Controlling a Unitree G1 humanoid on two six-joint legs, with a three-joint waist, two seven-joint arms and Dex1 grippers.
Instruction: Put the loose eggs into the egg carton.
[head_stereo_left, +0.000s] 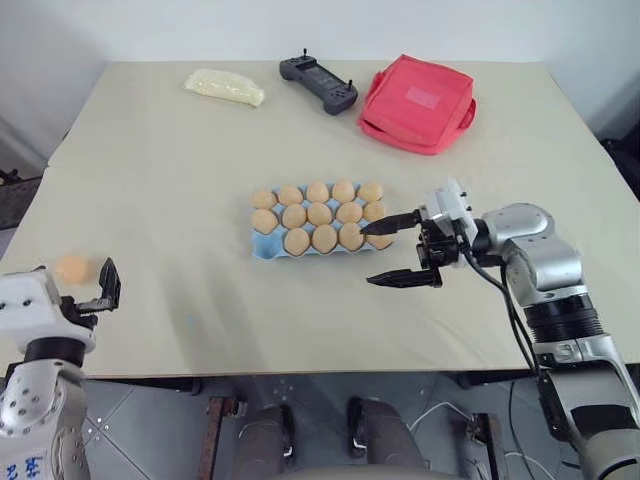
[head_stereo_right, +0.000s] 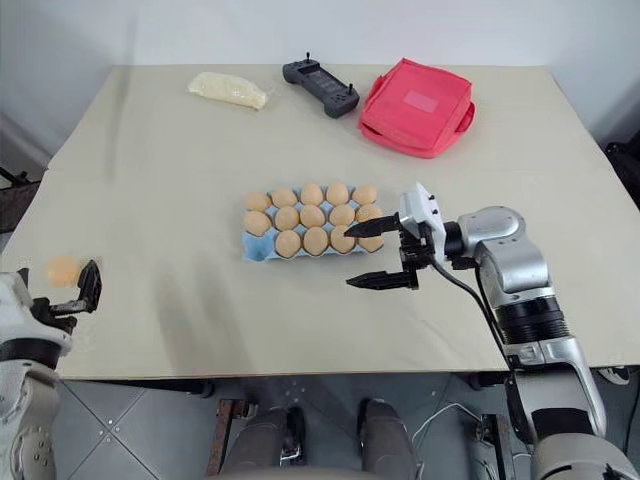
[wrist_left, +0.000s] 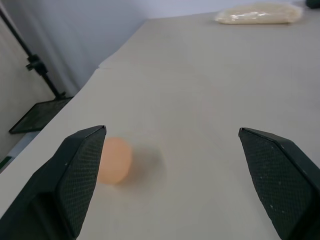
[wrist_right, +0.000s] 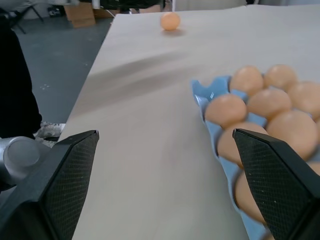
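One loose egg (head_stereo_left: 71, 268), tan-orange, lies near the table's left edge. My left gripper (head_stereo_left: 100, 292) hovers open just to its right; in the left wrist view the egg (wrist_left: 115, 160) rests on the table beside one finger (wrist_left: 75, 175), not between the two. The light blue egg carton (head_stereo_left: 266, 247) sits mid-table, full of eggs except its front-left cup. My right gripper (head_stereo_left: 366, 256) is open at the carton's right end, pointing left along it with nothing between its fingers. The right wrist view shows the carton's rim (wrist_right: 202, 95) and the far egg (wrist_right: 170, 21).
At the back of the table lie a pale yellow packet (head_stereo_left: 225, 87), a black controller (head_stereo_left: 318, 83) and a red fabric pouch (head_stereo_left: 417, 103). The table's left edge runs close to the loose egg, with a black stand (wrist_left: 37, 65) on the floor beyond it.
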